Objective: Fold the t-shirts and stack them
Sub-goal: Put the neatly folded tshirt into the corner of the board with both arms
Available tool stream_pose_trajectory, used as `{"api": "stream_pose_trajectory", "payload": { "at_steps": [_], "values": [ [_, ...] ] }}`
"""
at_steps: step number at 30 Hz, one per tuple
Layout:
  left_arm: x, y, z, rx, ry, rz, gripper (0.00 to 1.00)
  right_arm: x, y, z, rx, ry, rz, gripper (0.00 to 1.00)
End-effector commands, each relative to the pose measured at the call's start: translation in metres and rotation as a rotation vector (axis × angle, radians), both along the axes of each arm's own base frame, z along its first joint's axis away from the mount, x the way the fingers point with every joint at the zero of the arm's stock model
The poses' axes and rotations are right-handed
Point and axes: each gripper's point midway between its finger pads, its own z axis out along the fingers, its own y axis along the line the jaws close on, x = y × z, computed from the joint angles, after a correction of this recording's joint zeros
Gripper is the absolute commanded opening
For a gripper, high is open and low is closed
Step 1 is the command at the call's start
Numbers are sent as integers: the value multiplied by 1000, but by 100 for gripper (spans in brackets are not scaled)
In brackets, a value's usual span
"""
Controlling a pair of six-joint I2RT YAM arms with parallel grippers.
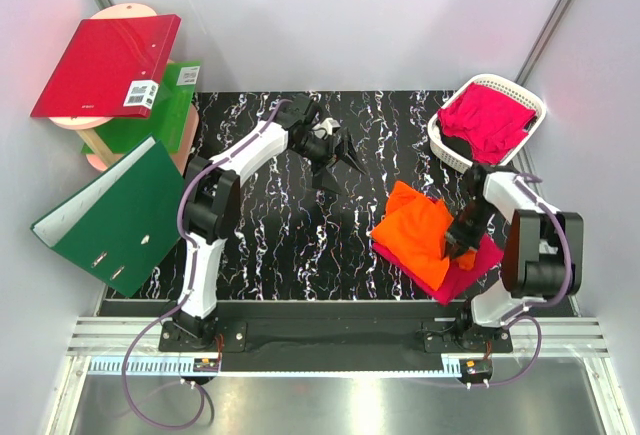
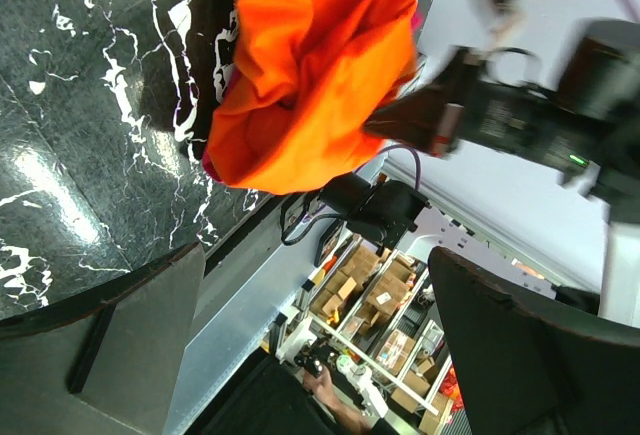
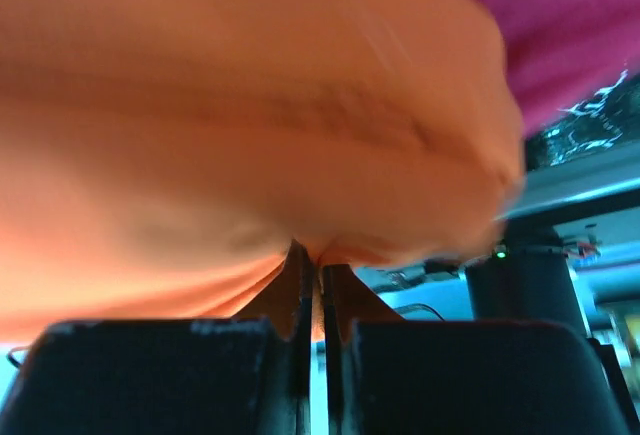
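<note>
My right gripper (image 3: 310, 260) is pinched tight on the orange t-shirt (image 3: 230, 105), which is bunched right in front of it, on top of a pink t-shirt (image 3: 570, 25). I should pull slowly so it lies flat.

Table (image 1: 280, 245): 2 stacked t-shirts at near right, upper t-shirt (image 1: 415, 230) on lower t-shirt (image 1: 482, 260), shifted left so lower one sticks out at right and near side

Basket (image 1: 440, 140) at far right corner, behind stack; third t-shirt (image 1: 490, 115) inside it

Left gripper (image 1: 340, 160) over far middle of table, well apart from stack

Right gripper (image 1: 458, 245) at right edge of upper t-shirt

Left of table, 3 binders: top binder (image 1: 105, 65) over second binder (image 1: 160, 115) at far left; near binder (image 1: 110, 215) in front of them, beside table's left edge
</note>
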Motion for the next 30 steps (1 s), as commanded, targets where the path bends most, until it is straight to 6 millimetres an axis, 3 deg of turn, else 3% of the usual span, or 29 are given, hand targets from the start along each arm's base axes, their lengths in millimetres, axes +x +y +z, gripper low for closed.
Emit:
{"api": "stream_pose_trajectory", "payload": {
  "at_steps": [1,9,13,14,15,21,26,30],
  "values": [
    [4,-5,15,-32,-51,-12,99,-18,-1,-20,-4,88,-7,0],
    [4,-5,18,-37,-58,-16,99,-8,-15,-28,-87,89,-11,3],
    [4,-5,20,-42,-64,-17,99,-10,-1,-25,9,102,3,11],
    [4,-4,20,-43,-64,-17,99,-12,2,-20,27,109,3,38],
    [4,-4,21,-44,-67,-17,99,-6,1,-14,22,87,4,99],
    [5,-5,19,-45,-64,-20,99,8,-22,45,-104,-29,48,100],
    [10,-8,18,-56,-70,-27,99,24,-19,89,-96,-152,28,100],
    [11,-16,25,-77,-97,-48,99,41,-13,110,-61,-257,26,100]
  ]
}}
